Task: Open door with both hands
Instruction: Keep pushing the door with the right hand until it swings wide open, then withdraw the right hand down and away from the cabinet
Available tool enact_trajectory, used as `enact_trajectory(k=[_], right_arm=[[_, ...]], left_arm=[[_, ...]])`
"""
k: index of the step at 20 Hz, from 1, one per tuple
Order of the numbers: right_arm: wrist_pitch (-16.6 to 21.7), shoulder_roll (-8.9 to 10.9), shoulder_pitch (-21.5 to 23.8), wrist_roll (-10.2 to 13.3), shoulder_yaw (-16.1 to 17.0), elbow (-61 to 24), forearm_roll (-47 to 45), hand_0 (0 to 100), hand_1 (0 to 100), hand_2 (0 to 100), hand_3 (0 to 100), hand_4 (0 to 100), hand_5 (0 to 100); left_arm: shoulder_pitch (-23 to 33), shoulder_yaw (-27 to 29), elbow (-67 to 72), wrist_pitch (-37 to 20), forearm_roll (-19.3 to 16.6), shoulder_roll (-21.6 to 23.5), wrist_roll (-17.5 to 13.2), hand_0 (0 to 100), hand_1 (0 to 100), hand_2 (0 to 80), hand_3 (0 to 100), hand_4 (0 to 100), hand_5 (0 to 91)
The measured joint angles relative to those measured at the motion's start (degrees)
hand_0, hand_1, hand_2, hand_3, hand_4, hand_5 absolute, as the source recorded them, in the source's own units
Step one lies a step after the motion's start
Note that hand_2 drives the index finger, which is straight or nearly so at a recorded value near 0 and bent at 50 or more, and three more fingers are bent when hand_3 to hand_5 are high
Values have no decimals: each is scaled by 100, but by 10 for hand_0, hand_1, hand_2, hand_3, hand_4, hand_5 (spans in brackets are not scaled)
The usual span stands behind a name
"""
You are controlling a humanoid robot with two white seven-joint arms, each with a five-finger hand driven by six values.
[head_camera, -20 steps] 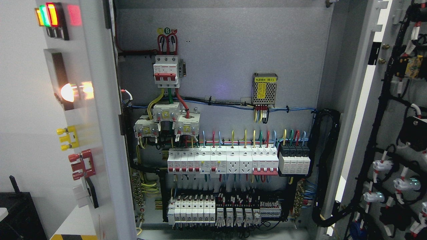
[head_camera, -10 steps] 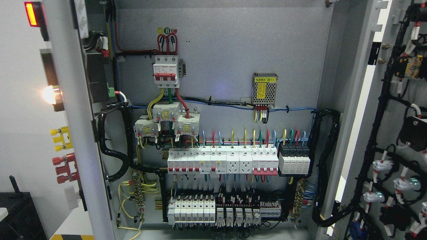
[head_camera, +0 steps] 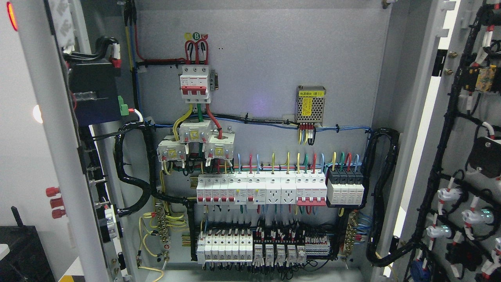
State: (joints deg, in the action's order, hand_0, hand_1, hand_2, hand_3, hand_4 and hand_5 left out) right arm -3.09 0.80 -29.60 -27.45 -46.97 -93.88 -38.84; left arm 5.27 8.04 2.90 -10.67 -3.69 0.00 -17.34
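An electrical cabinet stands with both doors open. The left door (head_camera: 51,149) is swung out at the picture's left and I see its edge and its wired inner side, with red terminals (head_camera: 54,202) on its outer face. The right door (head_camera: 465,156) is wide open at the right, its inner side covered in black cable looms and white connectors. Inside, the grey back panel (head_camera: 266,58) carries a red-handled main breaker (head_camera: 194,84), rows of white breakers (head_camera: 261,190) and a small power supply (head_camera: 310,104). No robot hand or arm shows.
A black box (head_camera: 23,254) stands at the lower left, outside the cabinet. A thick black cable loom (head_camera: 133,168) runs from the left door into the cabinet, and another (head_camera: 381,196) loops down the right side.
The left door has swung further open to the left, uncovering its inner side, the black module and the cable loom. Its indicator lamps have slid almost out of view. The right door is unmoved.
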Motion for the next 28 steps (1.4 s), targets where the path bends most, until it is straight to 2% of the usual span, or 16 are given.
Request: enact_trajectory(k=[8, 20, 28], right_arm=[[-332, -236, -63, 4, -108, -12, 6, 120, 389, 0, 0, 0, 0], [-576, -501, -102, 23, -221, 10, 19, 120, 389, 0, 0, 0, 0], [-602, -622, -111, 25, -255, 87, 52, 120, 389, 0, 0, 0, 0]], left_arm=[[0, 0, 0, 0, 0, 0, 0, 120, 389, 0, 0, 0, 0], [0, 0, 0, 0, 0, 0, 0, 120, 389, 0, 0, 0, 0], [0, -1, 0, 0, 0, 0, 0, 120, 389, 0, 0, 0, 0]])
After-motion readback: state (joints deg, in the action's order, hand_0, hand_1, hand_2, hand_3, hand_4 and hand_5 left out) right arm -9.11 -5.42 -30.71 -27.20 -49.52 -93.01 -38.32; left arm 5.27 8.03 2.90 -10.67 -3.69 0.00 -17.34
